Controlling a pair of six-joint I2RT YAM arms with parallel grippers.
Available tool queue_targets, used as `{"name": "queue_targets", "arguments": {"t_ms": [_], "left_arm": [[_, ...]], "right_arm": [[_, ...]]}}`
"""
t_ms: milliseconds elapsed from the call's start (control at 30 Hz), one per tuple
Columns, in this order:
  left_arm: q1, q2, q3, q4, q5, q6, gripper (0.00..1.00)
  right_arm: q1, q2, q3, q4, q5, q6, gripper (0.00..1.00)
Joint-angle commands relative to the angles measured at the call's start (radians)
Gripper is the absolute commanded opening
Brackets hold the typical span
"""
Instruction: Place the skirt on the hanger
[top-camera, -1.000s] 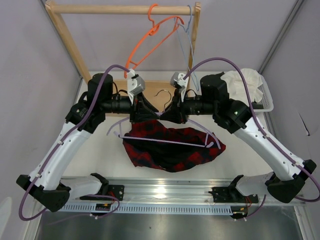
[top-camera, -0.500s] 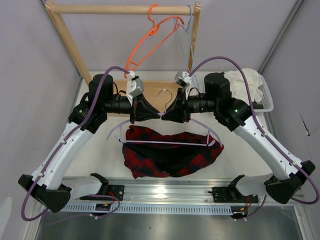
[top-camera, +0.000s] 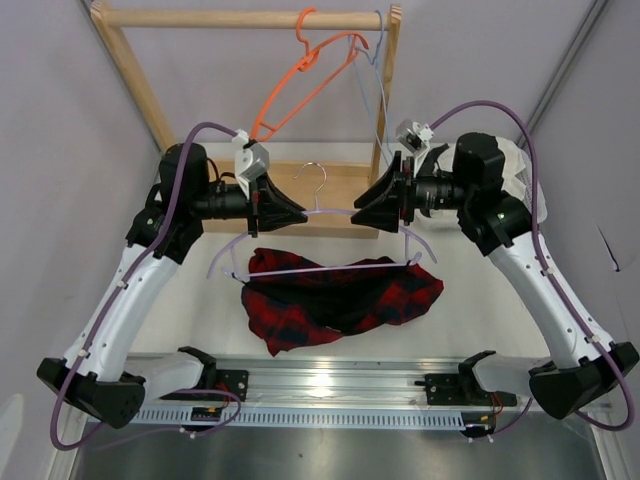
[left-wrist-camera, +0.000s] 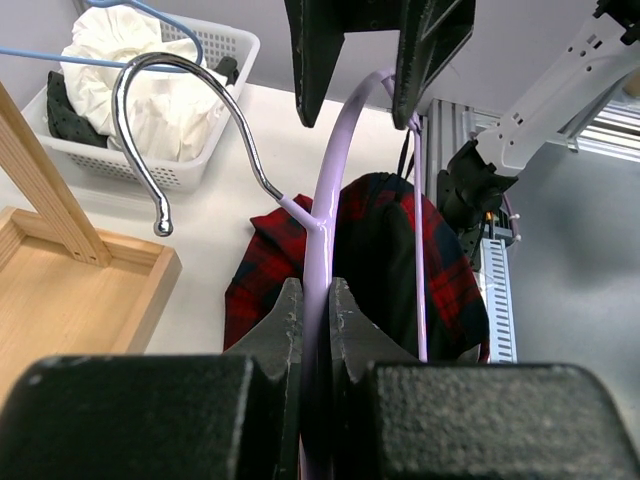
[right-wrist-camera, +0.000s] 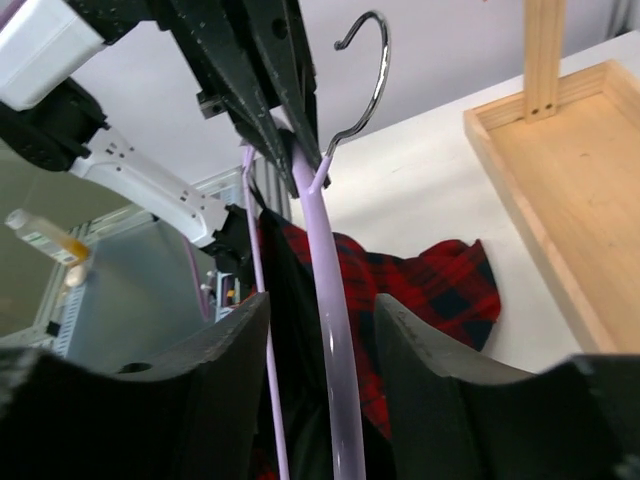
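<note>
Left pincer (top-camera: 302, 214) clamps the raised hanger (top-camera: 320, 268); right pincer (top-camera: 357, 213) straddles it, jaws wide. Skirt (top-camera: 340, 300) hangs from the ends of its lower bar over the worktop's (top-camera: 205, 320) middle.

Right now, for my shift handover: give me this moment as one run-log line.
left end effector: shut on hanger | right end effector: open, astride hanger | skirt: hung from ends of hanger bar

A wooden rail (top-camera: 230, 18) carries an orange hanger (top-camera: 298, 88) and a pale blue hanger (top-camera: 379, 90); a white basket (left-wrist-camera: 130, 170) holds white fabric (left-wrist-camera: 130, 70).
</note>
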Motion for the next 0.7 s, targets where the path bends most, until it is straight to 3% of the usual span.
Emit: {"name": "queue_targets", "arguments": {"t_ms": [0, 167, 300, 400, 533, 567, 667], "left_arm": [[0.017, -0.031, 0.017, 0.095, 0.072, -0.03, 0.0], [0.02, -0.031, 0.02, 0.103, 0.092, -0.033, 0.0], [0.02, -0.032, 0.015, 0.112, 0.101, -0.037, 0.0], [0.02, -0.029, 0.015, 0.114, 0.093, -0.037, 0.0], [0.02, -0.029, 0.018, 0.108, 0.077, -0.031, 0.0], [0.022, -0.029, 0.02, 0.106, 0.066, -0.027, 0.0], [0.022, -0.026, 0.026, 0.114, 0.009, -0.037, 0.0]], "right_arm": [[-0.005, 0.021, 0.002, 0.022, -0.087, 0.007, 0.55], [-0.006, 0.067, 0.042, -0.024, -0.109, -0.014, 0.61], [-0.005, 0.104, 0.062, -0.047, -0.113, -0.022, 0.56], [-0.005, 0.095, 0.049, -0.006, -0.136, 0.013, 0.43], [0.0, 0.079, 0.05, 0.013, -0.136, 0.044, 0.05], [0.0, 0.073, 0.052, 0.023, -0.135, 0.058, 0.0], [0.018, 0.049, 0.068, 0.008, -0.089, 0.052, 0.0]]}}
